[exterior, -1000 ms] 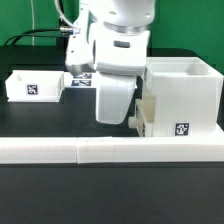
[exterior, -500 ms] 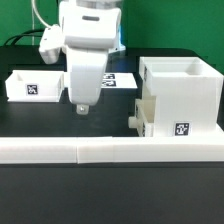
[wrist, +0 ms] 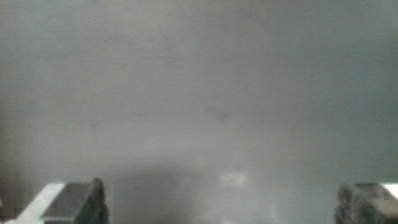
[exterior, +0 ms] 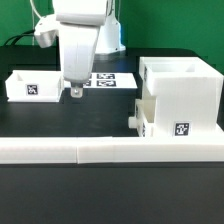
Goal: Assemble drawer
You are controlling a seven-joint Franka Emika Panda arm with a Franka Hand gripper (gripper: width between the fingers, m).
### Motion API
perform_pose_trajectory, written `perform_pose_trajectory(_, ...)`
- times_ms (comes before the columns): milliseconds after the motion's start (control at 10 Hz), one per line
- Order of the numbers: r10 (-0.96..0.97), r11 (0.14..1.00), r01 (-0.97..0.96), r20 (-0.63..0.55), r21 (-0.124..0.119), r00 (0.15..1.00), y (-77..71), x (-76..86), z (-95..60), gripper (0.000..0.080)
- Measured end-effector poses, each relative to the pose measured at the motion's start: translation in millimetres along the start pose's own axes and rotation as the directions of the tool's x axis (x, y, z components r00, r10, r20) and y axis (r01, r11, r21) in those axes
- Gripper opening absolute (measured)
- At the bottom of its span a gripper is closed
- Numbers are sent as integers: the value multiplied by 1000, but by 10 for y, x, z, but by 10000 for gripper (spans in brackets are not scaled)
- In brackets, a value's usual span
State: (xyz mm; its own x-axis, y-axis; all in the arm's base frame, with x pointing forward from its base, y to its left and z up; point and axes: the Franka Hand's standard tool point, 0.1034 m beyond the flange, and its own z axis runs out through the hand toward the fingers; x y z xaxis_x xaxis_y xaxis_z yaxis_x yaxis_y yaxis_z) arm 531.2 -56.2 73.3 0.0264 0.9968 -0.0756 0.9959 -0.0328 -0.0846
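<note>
The large white drawer housing [exterior: 182, 95] stands at the exterior view's right, with a small tray [exterior: 144, 116] pushed partly into its lower opening, round knob [exterior: 132, 119] facing left. A second small open-top tray [exterior: 33, 85] with a square tag sits at the exterior view's left. My gripper [exterior: 74, 93] hangs just right of that left tray, close above the black table. It is open and empty. In the wrist view its fingertips [wrist: 71, 201] stand wide apart over blurred bare table, holding nothing.
The long low white L-shaped bar [exterior: 100, 150] runs across the front of the table. The marker board [exterior: 112, 80] lies flat behind my gripper. Cables trail at the back left.
My gripper has moved from beside the housing leftward and up, ending next to the left tray. The tray in the housing stays where it was.
</note>
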Motion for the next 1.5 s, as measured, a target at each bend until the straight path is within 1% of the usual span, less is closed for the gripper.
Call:
perform_pose_trajectory(100, -15, 1000, 15, -2, 10, 1000, -127, -57, 1, 649)
perform_pose_trajectory(200, -16, 1000, 16, -4, 21, 1000, -201, -110, 23, 649)
perform_pose_trajectory(400, -5, 1000, 5, -5, 19, 1000, -172, -80, 27, 649)
perform_pose_trajectory(600, 146, 989, -146, -3, 20, 989, -174, -73, 30, 649)
perform_pose_trajectory(700, 189, 982, -188, -5, 18, 982, -186, -80, 61, 649)
perform_pose_trajectory(800, 228, 974, -228, -11, 18, 974, -251, -106, 147, 649)
perform_pose_trajectory(900, 318, 948, -318, -28, -10, 948, -328, -158, 173, 649)
perform_pose_trajectory(1000, 395, 918, -396, -37, -16, 918, -439, -222, 193, 649)
perform_pose_trajectory(1100, 503, 864, -504, -42, -15, 863, -542, -270, 206, 649)
perform_pose_trajectory(1300, 655, 754, -657, -56, -18, 754, -718, -352, 207, 649)
perform_pose_trajectory(1400, 709, 703, -711, -58, -11, 703, -737, -350, 207, 649)
perform_pose_trajectory(1500, 728, 684, -729, -62, -5, 683, -727, -330, 211, 649)
